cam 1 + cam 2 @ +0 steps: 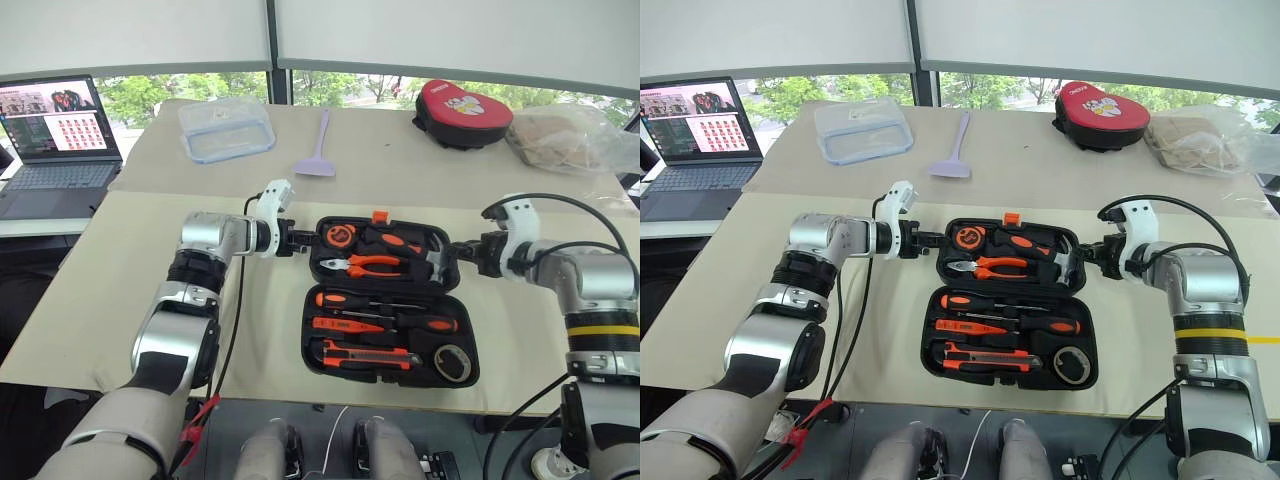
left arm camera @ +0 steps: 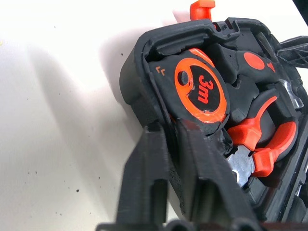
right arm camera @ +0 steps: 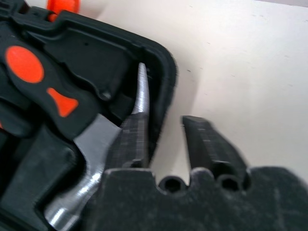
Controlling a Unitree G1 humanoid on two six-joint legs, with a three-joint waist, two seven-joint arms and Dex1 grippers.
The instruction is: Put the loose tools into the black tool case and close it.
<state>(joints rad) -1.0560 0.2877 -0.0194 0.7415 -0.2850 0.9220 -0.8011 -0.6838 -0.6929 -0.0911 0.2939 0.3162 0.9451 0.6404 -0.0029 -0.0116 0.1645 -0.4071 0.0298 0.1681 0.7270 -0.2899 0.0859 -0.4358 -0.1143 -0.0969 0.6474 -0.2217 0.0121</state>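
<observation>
The black tool case (image 1: pixel 308 335) lies open in the middle of the table. Its near half holds a slim orange screwdriver (image 1: pixel 345 325), two black-and-orange screwdrivers (image 1: pixel 340 299) (image 1: pixel 430 323), the utility knife (image 1: pixel 365 355) and the tape roll (image 1: pixel 452 362). The far half carries a tape measure (image 2: pixel 199 91), pliers (image 1: pixel 375 265) and a hammer (image 3: pixel 91 139). My left gripper (image 1: pixel 300 240) is shut on that half's left wall, beside the tape measure. At the opposite end, my right gripper (image 1: pixel 462 252) is closing over the right wall, one finger (image 3: pixel 134 139) inside and the other outside.
A laptop (image 1: pixel 55 130) stands at the far left. Along the back of the table are a clear lidded box (image 1: pixel 226 128), a lilac scraper (image 1: pixel 318 155), a red-and-black pouch (image 1: pixel 462 112) and a plastic bag (image 1: pixel 570 135). The table's front edge runs just below the case.
</observation>
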